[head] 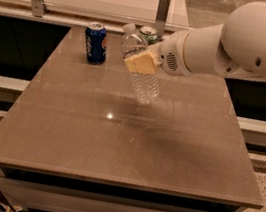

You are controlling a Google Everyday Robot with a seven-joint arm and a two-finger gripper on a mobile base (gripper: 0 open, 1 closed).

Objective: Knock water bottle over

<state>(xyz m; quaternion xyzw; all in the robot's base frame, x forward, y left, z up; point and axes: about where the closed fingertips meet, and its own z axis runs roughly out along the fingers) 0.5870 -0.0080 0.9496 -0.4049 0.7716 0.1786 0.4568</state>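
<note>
Pressing gripper point(140, 62) across the middle of tilted water bottle point(144, 84), just right of blue soda can point(95, 42), cap leaning toward it; bottle is clamped.

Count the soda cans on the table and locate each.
2. The blue can stands far left; the green can sits behind the tilted water bottle, partly hidden by the gripper against the bottle.

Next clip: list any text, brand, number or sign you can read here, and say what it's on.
Blue can: white lettering runs up its side, too blurred to read.
Green can: mostly hidden behind the water bottle, nothing readable.
Water bottle: tilted, no label text visible; the gripper sits across its middle.
No text can be quoted; no other signs or numbers show.
</note>
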